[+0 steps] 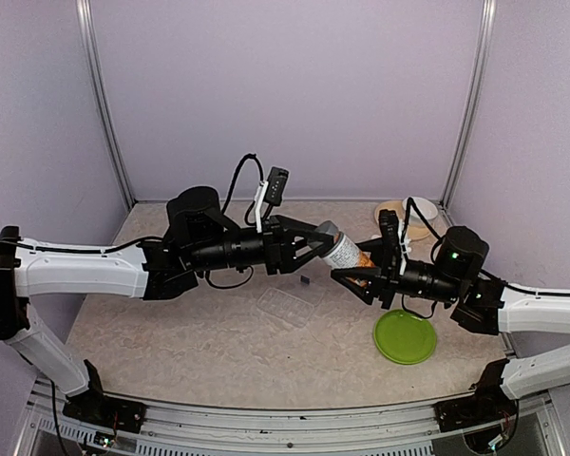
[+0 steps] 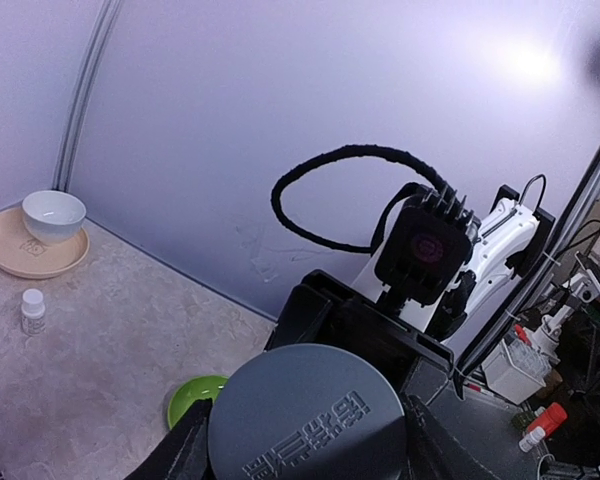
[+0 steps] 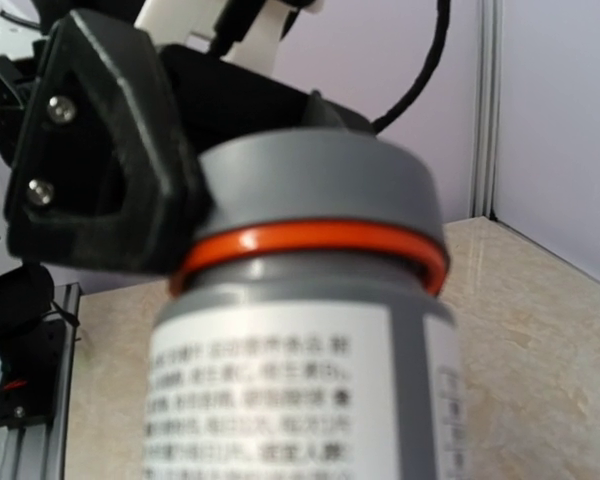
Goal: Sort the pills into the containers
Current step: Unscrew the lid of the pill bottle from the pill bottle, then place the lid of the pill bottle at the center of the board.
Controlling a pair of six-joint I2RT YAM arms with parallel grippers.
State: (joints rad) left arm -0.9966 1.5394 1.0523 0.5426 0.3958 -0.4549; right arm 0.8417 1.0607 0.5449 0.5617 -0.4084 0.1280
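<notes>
A bottle with a white label and a grey cap hangs tilted in the air between my two arms. My left gripper is shut on the cap, a finger on each side of it. From the right, my right gripper is shut on the bottle's body, which fills the right wrist view; an orange ring sits under the cap. The clear pill organiser lies flat on the table below the bottle. No pills show in any view.
A green plate lies on the table under my right arm. A white bowl sits on a tan plate in the far right corner, with a small white bottle standing near it. Walls close the back and sides.
</notes>
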